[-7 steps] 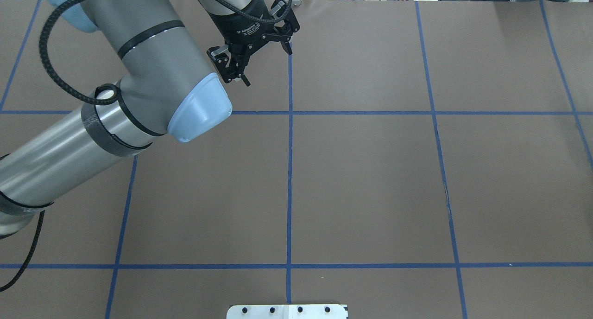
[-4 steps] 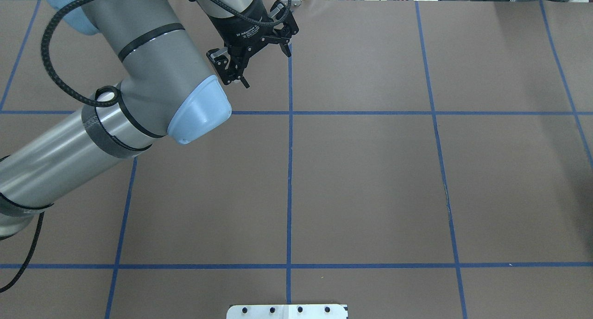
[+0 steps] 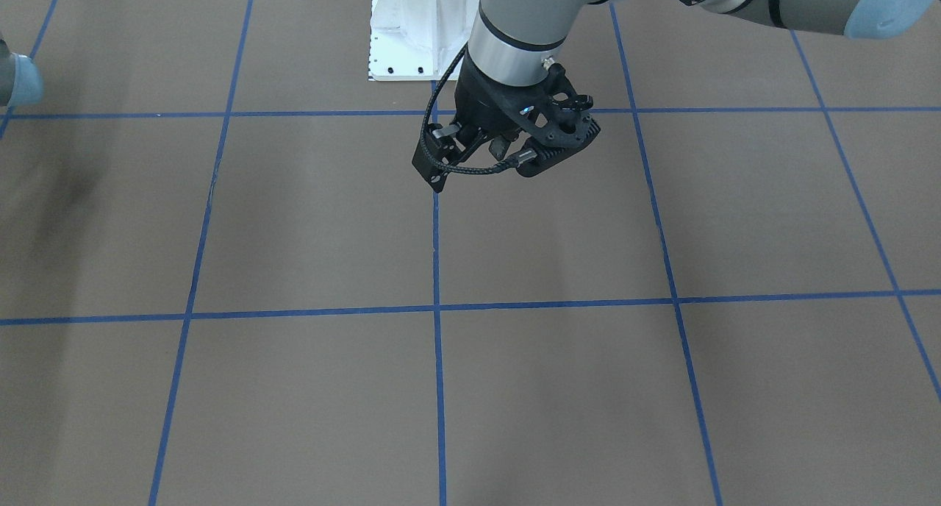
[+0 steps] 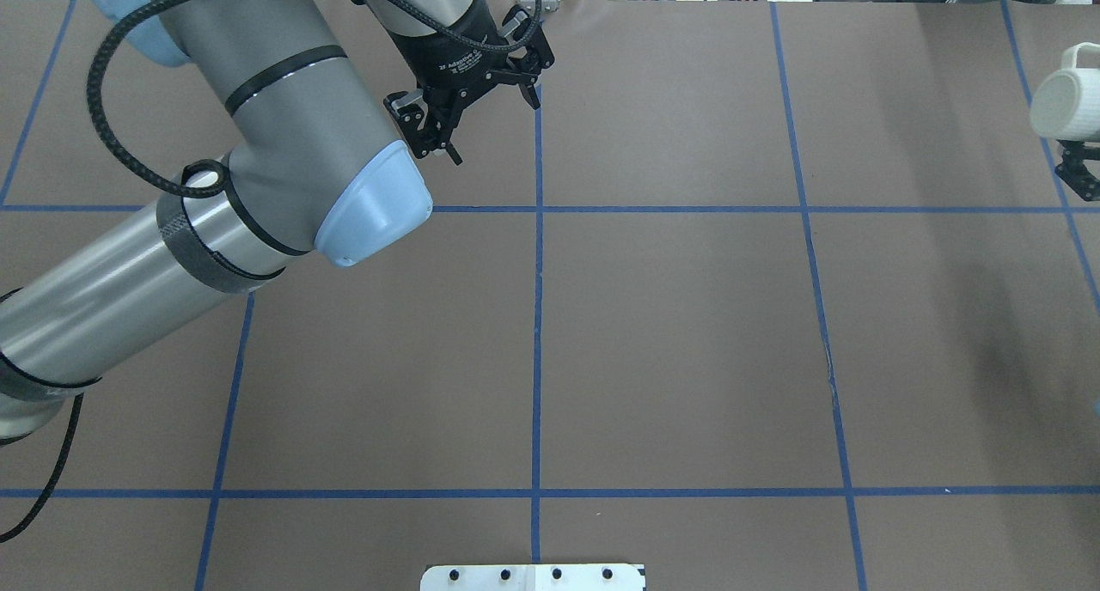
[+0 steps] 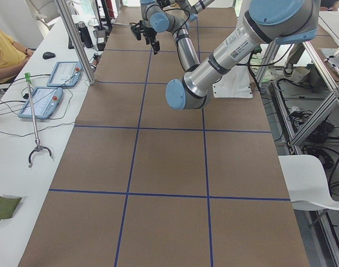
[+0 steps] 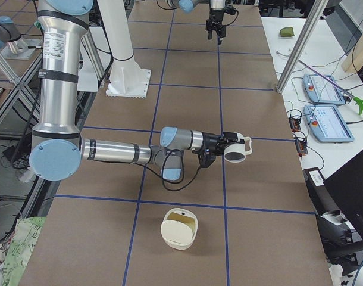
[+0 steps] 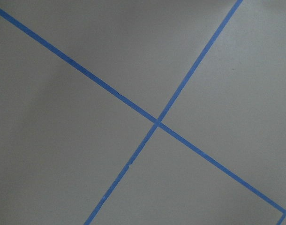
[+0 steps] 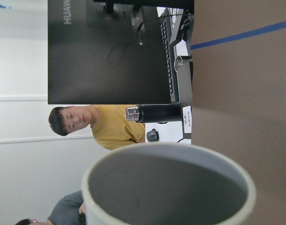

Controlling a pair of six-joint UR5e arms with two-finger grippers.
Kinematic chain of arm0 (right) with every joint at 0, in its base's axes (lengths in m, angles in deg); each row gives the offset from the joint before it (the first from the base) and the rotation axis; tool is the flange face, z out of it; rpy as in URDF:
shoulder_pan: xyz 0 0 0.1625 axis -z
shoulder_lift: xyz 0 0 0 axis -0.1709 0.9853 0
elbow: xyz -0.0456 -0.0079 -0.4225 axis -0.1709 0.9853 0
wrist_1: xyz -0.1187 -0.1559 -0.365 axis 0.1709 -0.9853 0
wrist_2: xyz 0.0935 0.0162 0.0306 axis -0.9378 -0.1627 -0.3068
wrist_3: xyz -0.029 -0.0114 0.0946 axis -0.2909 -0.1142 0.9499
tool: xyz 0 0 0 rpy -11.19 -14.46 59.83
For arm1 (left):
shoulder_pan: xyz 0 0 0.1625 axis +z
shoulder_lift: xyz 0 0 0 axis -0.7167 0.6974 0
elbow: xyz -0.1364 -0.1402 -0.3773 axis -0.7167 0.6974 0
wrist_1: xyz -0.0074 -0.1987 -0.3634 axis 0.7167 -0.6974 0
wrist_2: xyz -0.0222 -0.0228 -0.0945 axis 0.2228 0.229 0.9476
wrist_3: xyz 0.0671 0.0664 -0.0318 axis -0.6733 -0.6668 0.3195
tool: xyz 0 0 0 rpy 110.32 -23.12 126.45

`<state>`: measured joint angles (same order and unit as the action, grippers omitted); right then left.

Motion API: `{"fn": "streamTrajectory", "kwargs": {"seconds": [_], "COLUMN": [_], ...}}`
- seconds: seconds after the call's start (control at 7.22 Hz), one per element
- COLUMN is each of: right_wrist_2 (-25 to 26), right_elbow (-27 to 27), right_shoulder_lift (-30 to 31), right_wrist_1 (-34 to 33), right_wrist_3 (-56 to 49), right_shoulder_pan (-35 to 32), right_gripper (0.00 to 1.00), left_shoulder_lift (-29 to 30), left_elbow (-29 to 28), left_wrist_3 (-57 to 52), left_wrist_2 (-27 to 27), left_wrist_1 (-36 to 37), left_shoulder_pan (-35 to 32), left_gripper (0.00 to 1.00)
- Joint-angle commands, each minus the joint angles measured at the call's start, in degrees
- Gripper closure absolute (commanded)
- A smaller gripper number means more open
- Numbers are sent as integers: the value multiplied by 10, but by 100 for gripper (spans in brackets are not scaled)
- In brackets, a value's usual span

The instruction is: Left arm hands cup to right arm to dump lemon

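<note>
Brown desk [image 4: 687,333], divided into large squares by blue tape lines [image 4: 537,359], with a white base plate [image 3: 408,50] at the robot's edge. Along the side opposite the robot, a white side table [image 5: 8,172] carrying two tablets [image 5: 40,103], a grabber tool [image 5: 34,117] with a green tip and a green cloth [image 5: 5,203]. Beyond the desk edge, in the right wrist view, a black monitor [image 8: 110,51], a black bottle [image 8: 159,113] and a person in a yellow shirt [image 8: 110,129]. Near the desk's right end, in the exterior right view, a cream-white rounded container [image 6: 178,231] resting on the brown surface. Concerning the left gripper [image 4: 494,127]: hangs above the desk near the far edge, just beside the middle tape line, at the end of the left arm [image 4: 284,144]. Stands wide open, with the two fingers well apart, and touches no object. Looks down, in its own wrist view, on a crossing of two tape lines. Concerning the right gripper [image 6: 224,145]: reaches out well above the desk at the end of the right arm [image 6: 116,152], closed on the cup [image 6: 237,154]. Holds the cup in the air above the desk, tipped on its side, with the loop handle on the side away from the robot. Shows, in the right wrist view, the cup's pale rim and grey inside across the lower part of the picture. Appears at the right edge of the overhead view too, as a small black part just below the cup. Exact place of the grip on the cup: cannot tell.
</note>
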<state>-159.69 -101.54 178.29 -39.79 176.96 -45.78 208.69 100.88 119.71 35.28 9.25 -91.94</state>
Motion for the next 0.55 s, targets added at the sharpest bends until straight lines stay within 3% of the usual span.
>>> {"fn": "streamTrajectory", "kwargs": {"seconds": [0.0,0.14,0.28,0.42], "right_wrist_2": [5,17,37,98], "right_elbow": [-17,-28,-45,-47], "right_shoulder_lift": [-67,-92,-132,-186], "right_wrist_1": [-82,-116,-184,-252], "right_wrist_3": [-200,-341,-382,-398], "right_shoulder_pan": [52,82,106,163], "right_gripper": [76,77,77,81], "left_shoulder_lift": [3,3,3,3], "left_elbow": [-9,-14,-16,-17], "left_wrist_3": [-16,-20,-37,-37], "left_wrist_2": [1,1,2,2], "left_wrist_1": [-2,-4,-4,-4], "left_shoulder_pan": [-5,-7,-8,-9], "left_gripper": [0,0,0,0]}}
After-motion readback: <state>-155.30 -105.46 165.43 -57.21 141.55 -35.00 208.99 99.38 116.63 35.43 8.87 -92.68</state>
